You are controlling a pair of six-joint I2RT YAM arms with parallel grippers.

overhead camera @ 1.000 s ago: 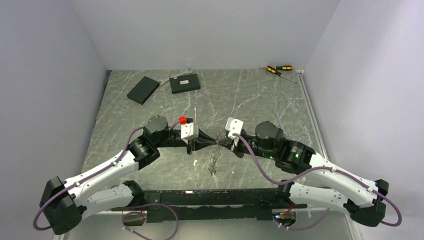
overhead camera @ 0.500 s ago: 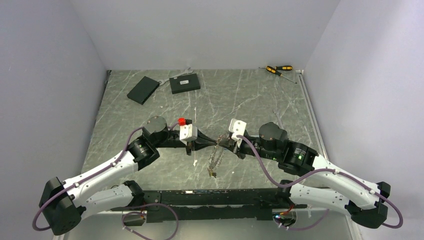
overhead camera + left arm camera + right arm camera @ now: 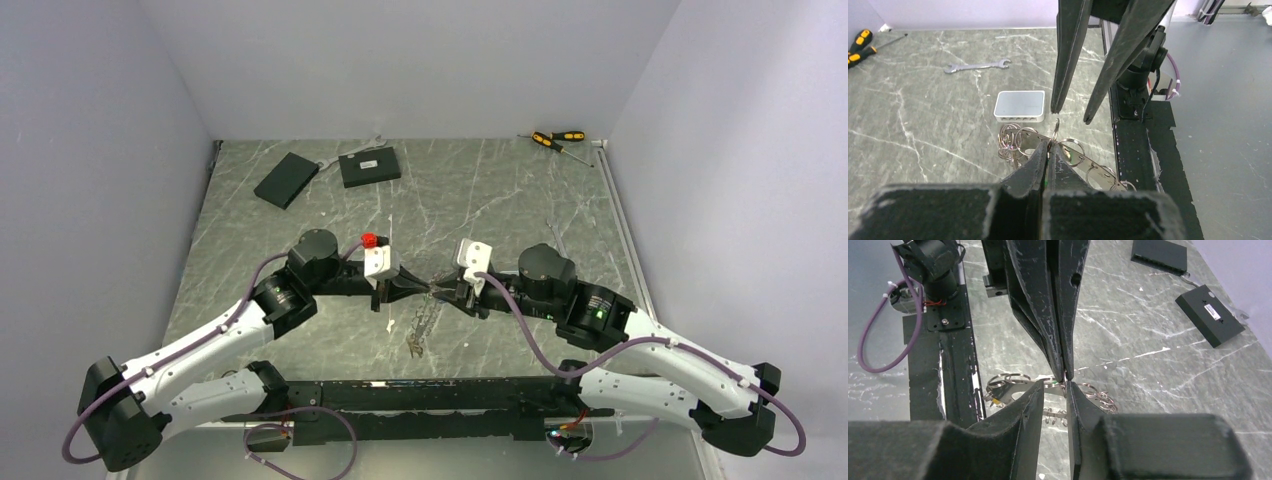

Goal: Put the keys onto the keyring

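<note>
The keyring (image 3: 420, 325) is a dark metal band studded with small split rings. It hangs from where both grippers meet above the table. My left gripper (image 3: 1049, 145) is shut on one small split ring of the keyring (image 3: 1075, 152). My right gripper (image 3: 1055, 386) is open, its fingertips on either side of the left gripper's tip (image 3: 1065, 374). In the right wrist view the keyring band (image 3: 1013, 389) carries a tiny yellow tag (image 3: 994, 401) and a green one (image 3: 1053, 384). Whether there are any keys on it can't be made out.
Two flat black boxes (image 3: 286, 179) (image 3: 369, 167) lie at the back left. Yellow-and-black screwdrivers (image 3: 556, 139) lie at the back right. A white box (image 3: 1019, 106) and a wrench (image 3: 977, 66) lie on the marble table (image 3: 480, 190). A black rail (image 3: 400, 395) runs along the near edge.
The hanging end of the keyring has swung slightly left and down. Both grippers stay together at the same spot, and the right arm has shifted a little to the right.
</note>
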